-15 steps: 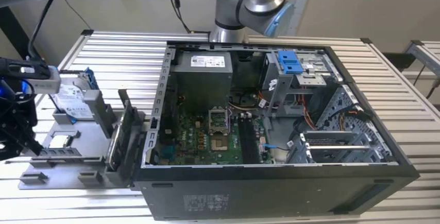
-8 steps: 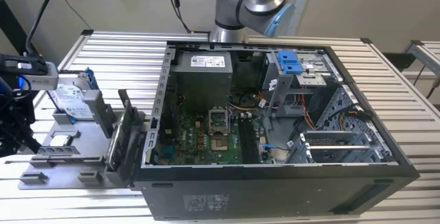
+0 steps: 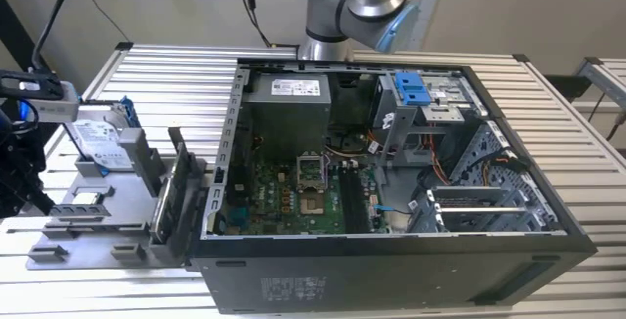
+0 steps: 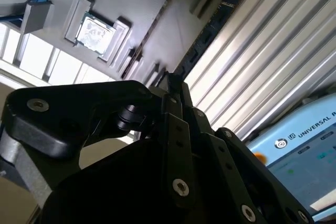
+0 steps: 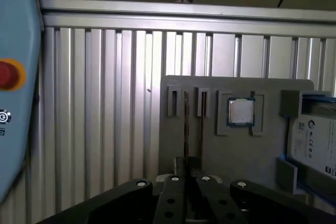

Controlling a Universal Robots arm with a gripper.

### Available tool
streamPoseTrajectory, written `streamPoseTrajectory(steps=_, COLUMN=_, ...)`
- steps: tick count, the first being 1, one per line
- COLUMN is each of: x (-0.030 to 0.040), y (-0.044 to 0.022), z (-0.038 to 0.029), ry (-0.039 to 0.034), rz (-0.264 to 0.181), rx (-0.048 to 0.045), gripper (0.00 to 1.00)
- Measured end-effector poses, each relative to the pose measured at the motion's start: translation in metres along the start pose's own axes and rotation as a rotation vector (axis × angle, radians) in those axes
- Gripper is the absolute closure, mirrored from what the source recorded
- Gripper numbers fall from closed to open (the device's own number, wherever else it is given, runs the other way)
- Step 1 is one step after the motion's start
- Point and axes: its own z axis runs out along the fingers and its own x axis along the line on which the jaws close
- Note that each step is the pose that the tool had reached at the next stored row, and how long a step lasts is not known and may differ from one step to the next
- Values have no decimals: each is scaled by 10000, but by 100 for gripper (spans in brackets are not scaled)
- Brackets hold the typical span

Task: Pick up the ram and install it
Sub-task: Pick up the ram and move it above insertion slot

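Seemingly picking; gripper (image 4: 173, 83) pinches narrow on ram (image 4: 208, 34) clear above its tray (image 5: 262, 153); installing it calls for a carry to the motherboard.

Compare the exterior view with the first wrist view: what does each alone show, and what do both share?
Exterior view: the open computer case, its motherboard and the arm's joint. First wrist view: the gripper in the foreground, and a light blue pendant with a red button. Shared: the gray tray with boards standing on edge, the processor chip, the hard drive and the slatted table.
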Motion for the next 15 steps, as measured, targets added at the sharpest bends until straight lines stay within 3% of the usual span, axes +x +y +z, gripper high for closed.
streamPoseTrajectory(steps=15, x=-35, y=5, z=-144, ry=2, rz=1, rx=0, gripper=86)
